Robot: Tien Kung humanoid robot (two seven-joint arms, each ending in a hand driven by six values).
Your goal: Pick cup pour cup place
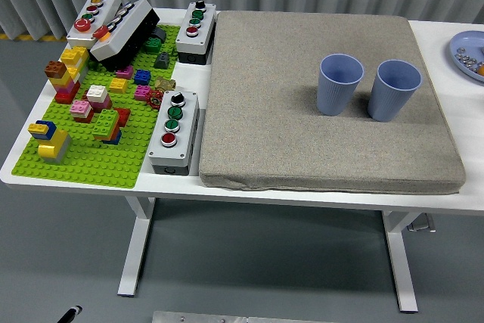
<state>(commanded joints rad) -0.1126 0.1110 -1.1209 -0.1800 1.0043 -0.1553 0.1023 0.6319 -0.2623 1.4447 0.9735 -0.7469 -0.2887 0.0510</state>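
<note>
Two blue ribbed cups stand upright side by side on a grey-brown mat (302, 126) in the head view. The left cup (339, 84) and the right cup (395, 90) sit a small gap apart, toward the mat's right half. I cannot see what is inside either cup from this angle. Neither of my hands is over the table; both arms are out of the picture.
A green baseplate (98, 156) with several coloured bricks fills the table's left side. Grey button boxes (174, 130) stand beside and behind it. A blue plate (469, 54) with small items shows at the right edge.
</note>
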